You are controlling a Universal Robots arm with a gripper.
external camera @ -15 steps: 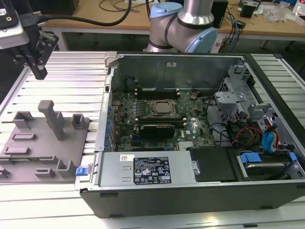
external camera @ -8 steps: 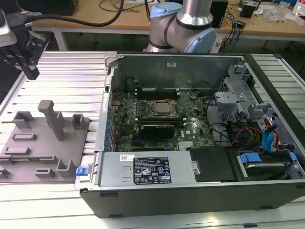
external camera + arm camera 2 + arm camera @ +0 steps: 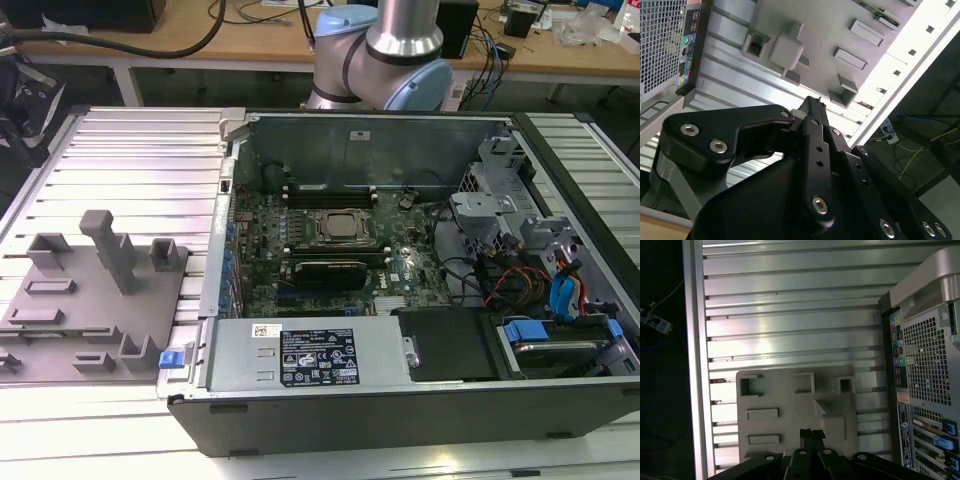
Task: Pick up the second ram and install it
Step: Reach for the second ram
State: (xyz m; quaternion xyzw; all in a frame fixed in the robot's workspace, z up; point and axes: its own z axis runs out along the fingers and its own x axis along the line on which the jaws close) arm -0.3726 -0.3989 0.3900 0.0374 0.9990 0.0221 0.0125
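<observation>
In both wrist views my gripper point(image 3: 813, 100) point(image 3: 811, 431) hangs above the grey holder tray point(image 3: 785, 405), beside the computer case's rear panel point(image 3: 920, 390). Its black fingers are pressed together with nothing between them. A narrow greenish stick point(image 3: 881, 15), which looks like the second ram, lies at the tray's outer edge, well apart from the fingertips. In the exterior view the open case shows the motherboard with the CPU socket point(image 3: 342, 228) and long black memory slots point(image 3: 330, 190) behind it.
The tray point(image 3: 95, 300) sits on a ribbed metal table point(image 3: 130, 160) at the exterior view's left, with a tall post point(image 3: 110, 245) and several raised pockets. A black block-shaped card point(image 3: 322, 271), the power supply point(image 3: 300, 355) and drive cages point(image 3: 520, 240) fill the case.
</observation>
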